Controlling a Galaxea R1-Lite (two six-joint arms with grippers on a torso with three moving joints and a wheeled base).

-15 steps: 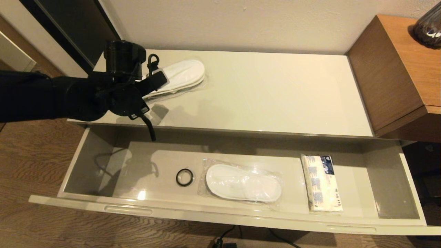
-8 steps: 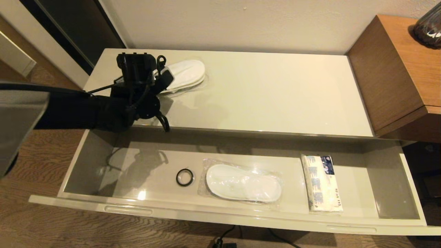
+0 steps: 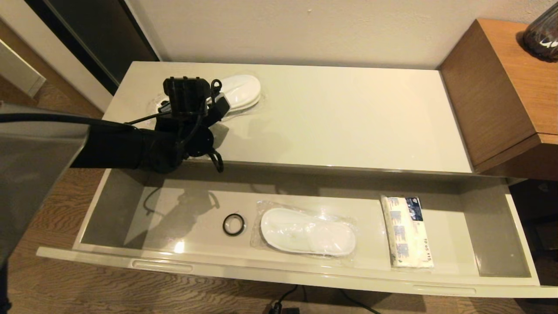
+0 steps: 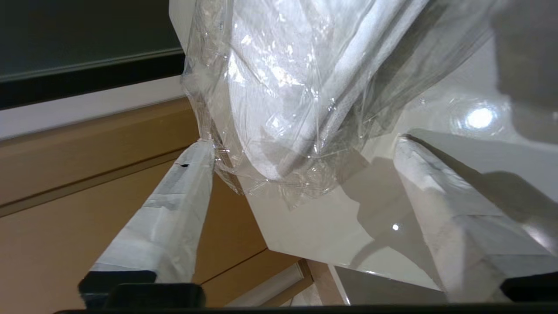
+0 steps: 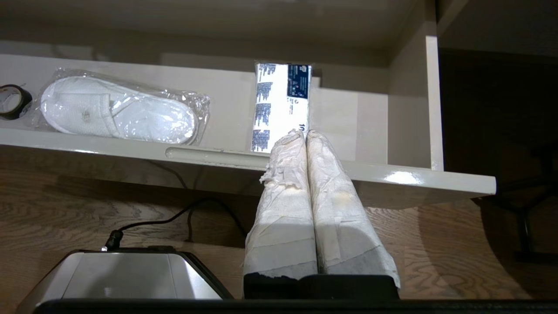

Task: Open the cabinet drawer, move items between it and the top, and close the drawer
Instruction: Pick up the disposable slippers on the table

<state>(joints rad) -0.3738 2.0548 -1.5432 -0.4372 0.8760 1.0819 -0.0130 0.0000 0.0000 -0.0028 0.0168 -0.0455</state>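
- Near the top's rear left corner, the left gripper stands released, fingers spread either side of the wrapped slippers, which rest flat.
- Second slippers and tissue pack lie in the cabinet drawer, open for access.
- Right wrist view alone shows the right gripper clenched, empty, before the drawer front.

Top and drawer: glossy, smooth beige. Slippers: matt white cloth in crinkled clear plastic wrap. Tissue pack: printed wrapper. Floor and right unit: grained wood. Fingers: wrapped in rough white tape.
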